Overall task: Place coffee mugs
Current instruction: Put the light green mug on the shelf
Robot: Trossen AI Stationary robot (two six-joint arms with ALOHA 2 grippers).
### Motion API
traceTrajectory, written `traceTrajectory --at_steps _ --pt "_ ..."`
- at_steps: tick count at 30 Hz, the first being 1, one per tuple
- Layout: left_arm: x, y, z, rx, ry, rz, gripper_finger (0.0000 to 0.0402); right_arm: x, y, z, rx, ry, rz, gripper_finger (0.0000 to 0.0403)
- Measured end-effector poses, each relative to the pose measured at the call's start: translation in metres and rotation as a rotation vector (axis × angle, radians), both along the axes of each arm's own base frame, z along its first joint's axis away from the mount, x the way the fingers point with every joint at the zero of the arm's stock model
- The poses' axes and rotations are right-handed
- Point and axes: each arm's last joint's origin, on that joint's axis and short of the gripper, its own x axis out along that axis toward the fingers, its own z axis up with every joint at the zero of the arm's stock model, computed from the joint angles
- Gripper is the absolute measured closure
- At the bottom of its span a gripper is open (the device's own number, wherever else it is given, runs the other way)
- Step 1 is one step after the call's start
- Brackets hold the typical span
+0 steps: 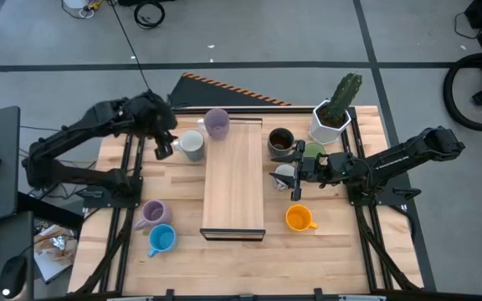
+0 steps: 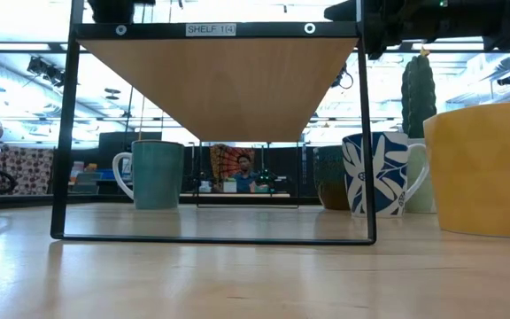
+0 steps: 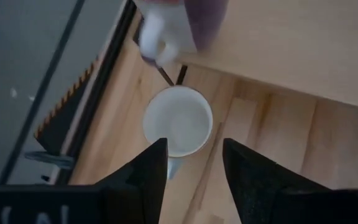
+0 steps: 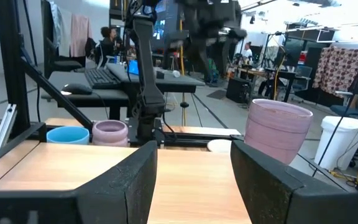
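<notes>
A purple mug (image 1: 216,123) stands on the far-left corner of the wooden shelf top (image 1: 234,180). On the table left of the shelf stands a light green mug with a white inside (image 1: 192,144) (image 3: 178,120). My left gripper (image 1: 164,149) (image 3: 194,146) hangs part open well above and beside it, fingers pointing down. My right gripper (image 1: 295,186) (image 4: 194,152) is open at the shelf's right edge, level with its top, over a white mug with blue flowers (image 2: 374,173). A dark brown mug (image 1: 280,140) and an orange mug (image 1: 299,218) stand right of the shelf.
A second purple mug (image 1: 153,213) and a blue mug (image 1: 161,240) stand near the table's near-left. A white pot with a cactus (image 1: 331,117) sits at the far right. The shelf's black frame (image 2: 60,133) leaves room beneath the board.
</notes>
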Motion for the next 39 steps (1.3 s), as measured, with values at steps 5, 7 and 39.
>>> traceTrajectory --at_steps 5,7,39 --pt "-0.001 0.014 -0.039 -0.072 0.061 0.092 0.0242 0.000 0.000 0.000 0.001 -0.005 0.000 0.0192" --pt "-0.002 0.020 -0.050 -0.098 0.065 0.127 0.0242 0.000 0.000 0.001 0.001 -0.006 0.000 0.0192" --pt "-0.022 0.058 -0.110 -0.224 0.058 0.281 0.0189 0.000 0.000 0.001 0.002 -0.012 -0.001 0.0192"
